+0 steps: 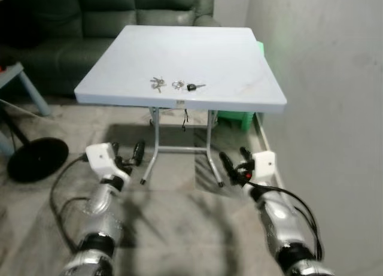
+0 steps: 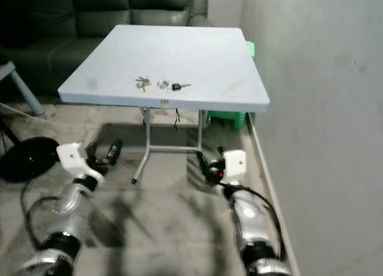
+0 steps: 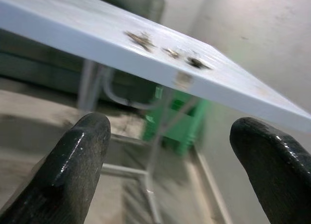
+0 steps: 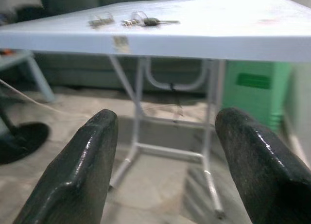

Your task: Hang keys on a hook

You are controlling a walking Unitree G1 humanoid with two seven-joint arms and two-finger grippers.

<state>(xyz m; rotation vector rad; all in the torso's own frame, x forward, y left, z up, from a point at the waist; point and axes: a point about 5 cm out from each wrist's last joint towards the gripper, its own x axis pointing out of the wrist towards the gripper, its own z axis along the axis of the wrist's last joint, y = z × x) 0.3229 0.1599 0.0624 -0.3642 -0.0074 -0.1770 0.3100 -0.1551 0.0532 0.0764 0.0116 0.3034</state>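
Near the front edge of the white surface (image 1: 179,54) lay the keys (image 1: 176,84), in a little row: a bunch, a ring, and a black-headed key at 3 o'clock from the ring. The left end effector (image 1: 127,154) and the right end effector (image 1: 234,162) hung low in front of the surface, both with fingers apart and holding nothing. The keys looked small, light, hard and flat, so they might slip. The ring seemed the best place to grab. No hook could be seen.
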